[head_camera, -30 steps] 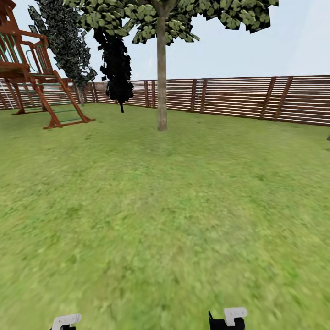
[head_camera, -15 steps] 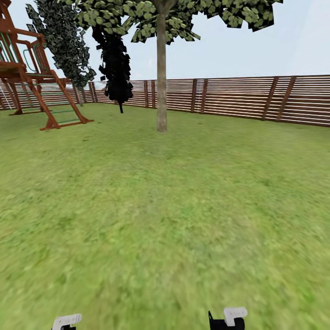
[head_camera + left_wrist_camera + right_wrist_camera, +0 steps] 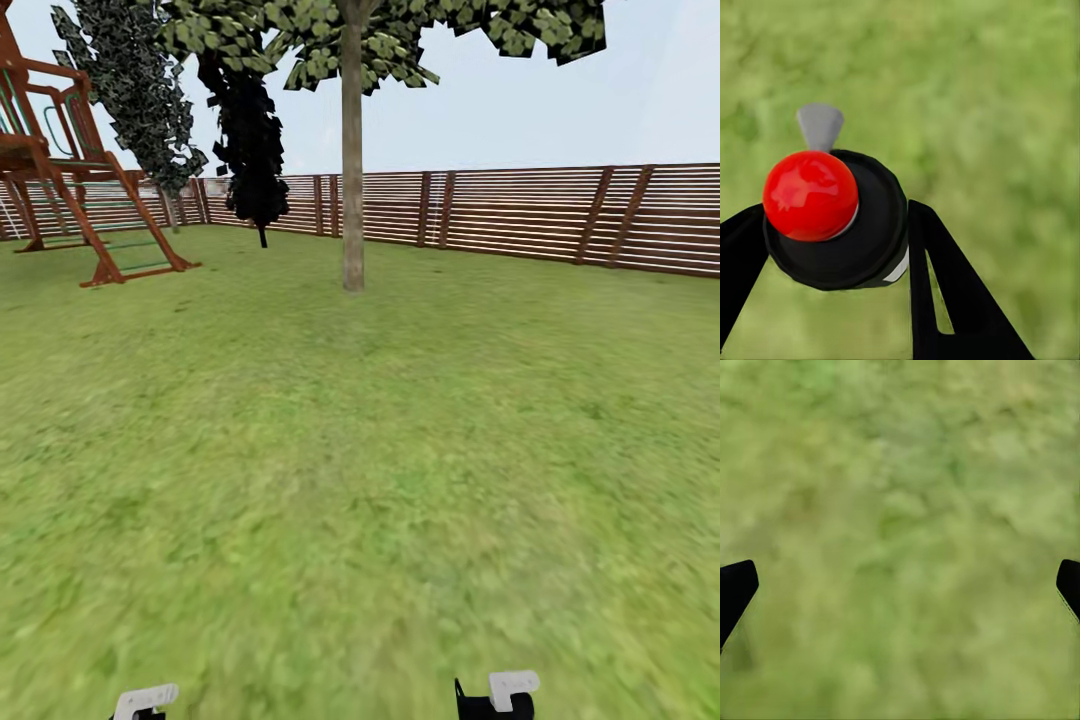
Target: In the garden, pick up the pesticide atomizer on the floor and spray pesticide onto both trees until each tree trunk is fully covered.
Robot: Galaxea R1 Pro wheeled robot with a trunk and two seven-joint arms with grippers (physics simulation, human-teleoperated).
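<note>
In the left wrist view the pesticide atomizer (image 3: 844,225) was seen clamped between the two black fingers (image 3: 945,292) of the left gripper (image 3: 832,255), its round dark body pinched on both sides, its red top (image 3: 810,195) facing the camera and a small grey nozzle (image 3: 820,124) jutting beyond it. The bottle was judged light, stiff and smooth-walled, so a hold around the body below the cap, as was shown, was thought soundest; a slip or twist was considered possible if the squeeze were eased. The jaws of the right gripper (image 3: 900,592) were spread wide with nothing between them, only their dark tips (image 3: 735,589) being caught at the edges over blurred grass. In the head view both arms were held low and forward, only pale wrist parts (image 3: 145,698) being glimpsed at the lower edge above the lawn (image 3: 400,480). One tree trunk (image 3: 352,170) stood well ahead, near the slatted fence (image 3: 520,215), with a wooden play frame (image 3: 70,170) off to the left.
</note>
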